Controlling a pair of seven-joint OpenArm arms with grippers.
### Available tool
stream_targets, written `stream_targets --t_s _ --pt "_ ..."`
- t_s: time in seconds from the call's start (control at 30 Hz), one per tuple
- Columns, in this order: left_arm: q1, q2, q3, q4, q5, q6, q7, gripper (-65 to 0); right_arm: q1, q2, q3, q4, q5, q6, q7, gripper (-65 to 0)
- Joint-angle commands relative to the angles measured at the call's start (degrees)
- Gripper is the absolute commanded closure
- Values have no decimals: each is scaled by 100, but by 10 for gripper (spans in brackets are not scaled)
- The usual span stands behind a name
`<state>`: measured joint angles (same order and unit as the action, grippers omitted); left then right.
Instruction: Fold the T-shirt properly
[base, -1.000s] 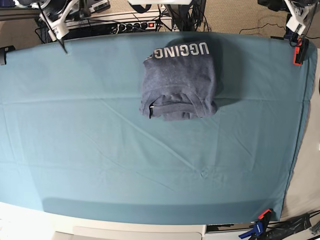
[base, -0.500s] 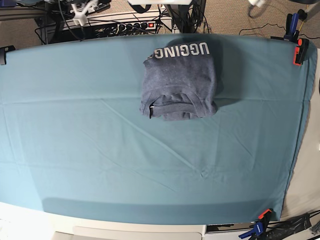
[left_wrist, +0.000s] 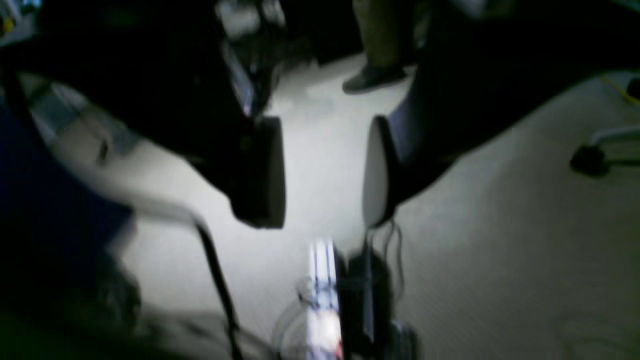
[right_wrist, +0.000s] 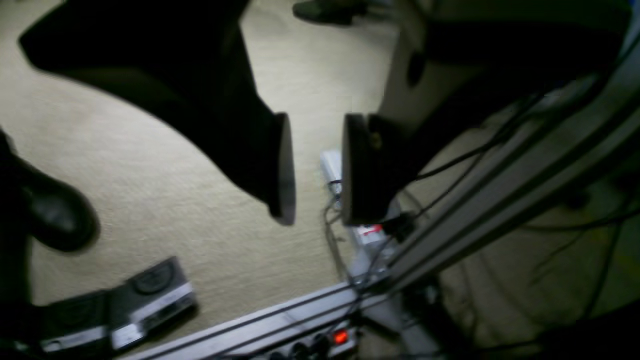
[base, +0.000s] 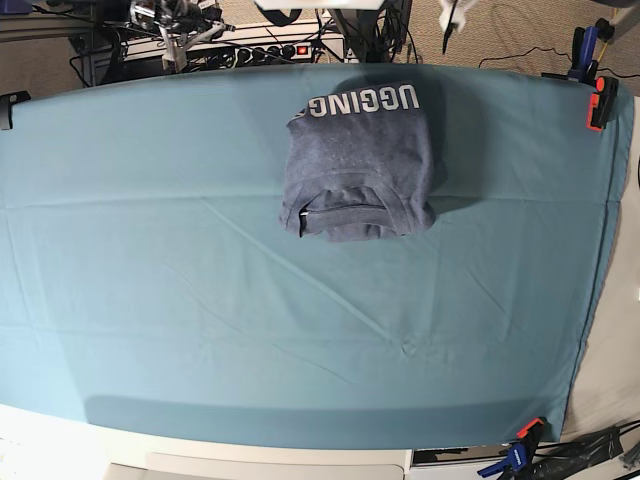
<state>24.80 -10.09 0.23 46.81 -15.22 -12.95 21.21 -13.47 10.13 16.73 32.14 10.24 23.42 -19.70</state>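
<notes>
The T-shirt (base: 358, 165) lies folded into a compact blue-grey rectangle at the far middle of the table, white lettering along its far edge and collar toward the near side. Neither gripper touches it. Both arms are pulled back past the table's far edge. In the left wrist view my left gripper (left_wrist: 320, 172) is open over the pale floor, nothing between its fingers (left_wrist: 260, 170). In the right wrist view my right gripper (right_wrist: 317, 170) stands open with a narrower gap, also holding nothing. In the base view only a bit of each arm shows at the top edge.
A teal table cloth (base: 200, 300) covers the table, pinned by orange clamps (base: 598, 103) at the far right and near right (base: 527, 428). Behind the far edge are a power strip (base: 260, 48) and cables. Foot pedals (right_wrist: 125, 305) lie on the floor.
Both arms have swung inward along the far edge and further out of the base view. The T-shirt has not moved.
</notes>
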Motion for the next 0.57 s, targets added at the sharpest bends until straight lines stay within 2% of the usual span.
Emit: stream_targets --t_s 0.0,0.1,0.2,0.27,0.4,0.53 --pt "-105 48 2 -330 52 146 -232 -244 68 2 9 -92 -35 -131 205 -172" --pt "-743 282 2 -1499 210 577 -905 -244 282 -63 9 -535 -85 -601 855 -172" --pt "-1331 474 2 -2472 264 684 -1397 -244 466 -142 9 -887 -83 -986 1388 -172" --pt "-1657 568 2 -2929 264 741 -1646 -244 549 -212 9 -988 -83 -1217 1471 -172" --pt "-2015 680 2 -3217 264 713 -1652 -244 601 -363 9 -1008 -85 -1276 1471 -172" --pt "-2017 710 2 -3176 262 715 -1655 -244 599 -433 9 -1008 -85 -1276 1497 -172"
